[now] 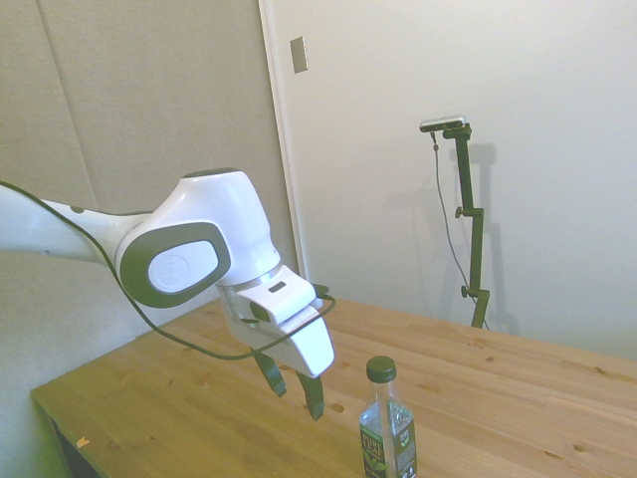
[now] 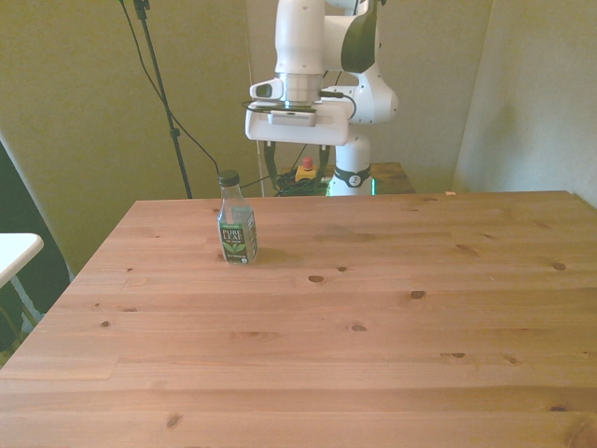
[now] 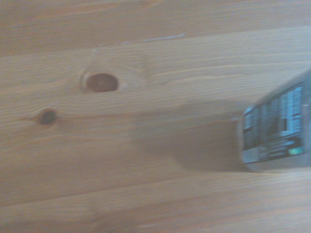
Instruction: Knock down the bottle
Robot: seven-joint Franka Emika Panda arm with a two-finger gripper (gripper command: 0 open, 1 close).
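We see the gripper hanging low above the wooden table, fingers apart and gripping nothing, just beside the Pure Leaf bottle at about cap height, which we judge is set up for a sideways swipe. Bottle stands upright near the table's far edge on the front view's left. Plain pale walls, a door frame behind

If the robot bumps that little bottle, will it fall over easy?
Probably yes. The bottle stands upright, tall and narrow on a small base, so a sideways push near its cap should tip it. It looks like thin clear plastic, likely light. Being square-sided, it may not roll far on the table afterward.
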